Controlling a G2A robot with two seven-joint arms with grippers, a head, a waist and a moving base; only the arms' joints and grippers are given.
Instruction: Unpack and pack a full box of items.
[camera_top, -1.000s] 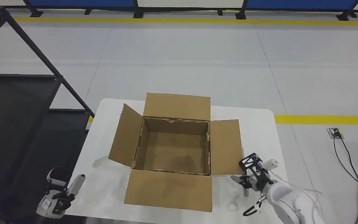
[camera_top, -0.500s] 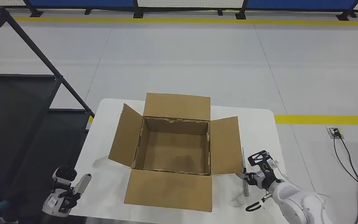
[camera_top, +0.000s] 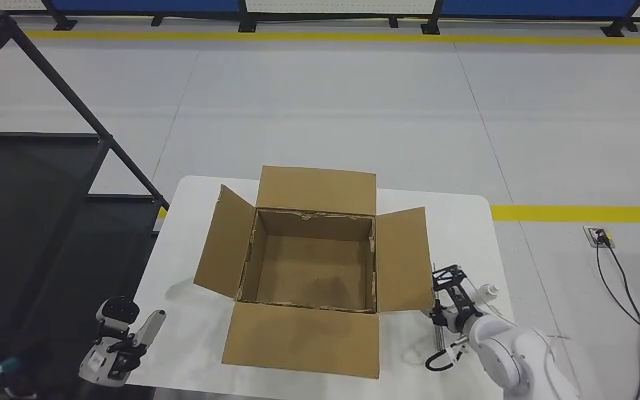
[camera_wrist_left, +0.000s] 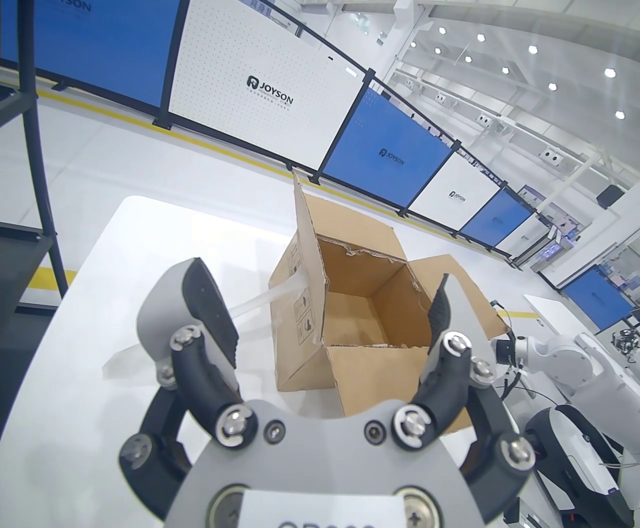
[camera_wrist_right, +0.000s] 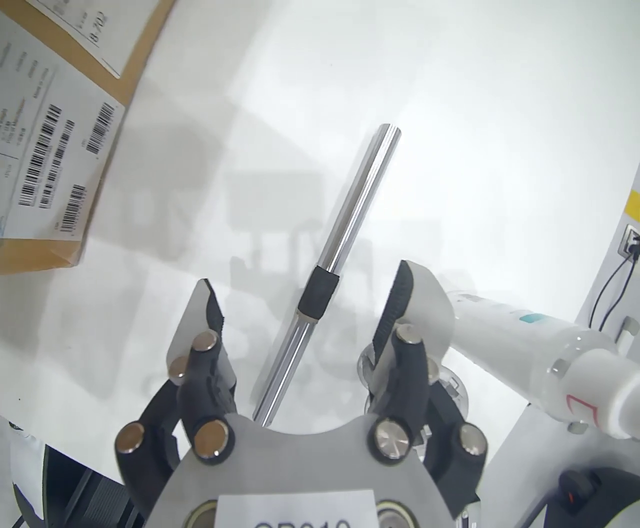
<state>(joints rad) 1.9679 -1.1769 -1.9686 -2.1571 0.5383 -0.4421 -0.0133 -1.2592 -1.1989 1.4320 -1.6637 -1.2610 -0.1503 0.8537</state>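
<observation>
The box (camera_top: 300, 342) sits open in the middle of the desk (camera_top: 190, 300), flaps spread. By the right edge, near the front corner, the right tool (camera_wrist_right: 306, 280) hangs released over a metal rod (camera_wrist_right: 352, 197), a white tube (camera_wrist_right: 500, 325) just beside it. The left tool (camera_wrist_left: 320, 272) gapes, holding nothing, by the front left corner

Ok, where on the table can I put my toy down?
The table is bare at its far right corner, past the right flap of the box, and at the far left corner. The box floor is bare too. Crowded: near right, with the metal rod, white tube and right gripper.
</observation>
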